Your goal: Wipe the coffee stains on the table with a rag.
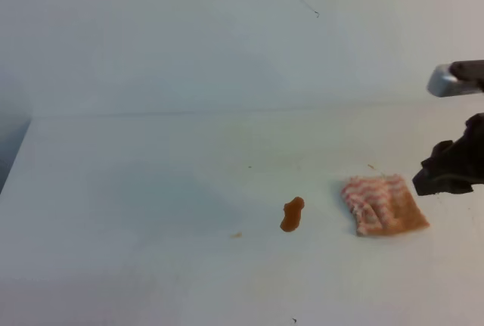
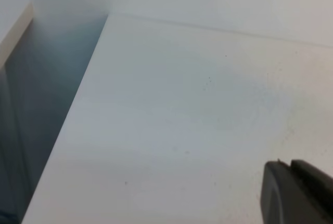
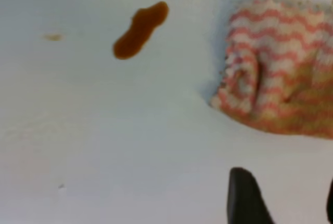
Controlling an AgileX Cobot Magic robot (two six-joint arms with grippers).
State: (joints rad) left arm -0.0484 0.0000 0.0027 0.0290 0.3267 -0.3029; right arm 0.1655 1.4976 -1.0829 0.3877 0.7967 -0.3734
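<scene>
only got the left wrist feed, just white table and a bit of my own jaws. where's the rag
Observer: The rag lies flat on the table, toward the right side in the high view, beside the right gripper.
Operator: and the coffee stain
Observer: The coffee stain sits to the left of the rag, apart from it, bare table between them.
Operator: does the right arm have the rag
Observer: No. In the right wrist view, nothing is between the jaws and the rag lies ahead of them.

Right end effector [image 1: 452, 169] — matte black, blocky, blunt fingers [image 3: 244, 198] — below a silvery metal housing [image 1: 448, 81].
</scene>
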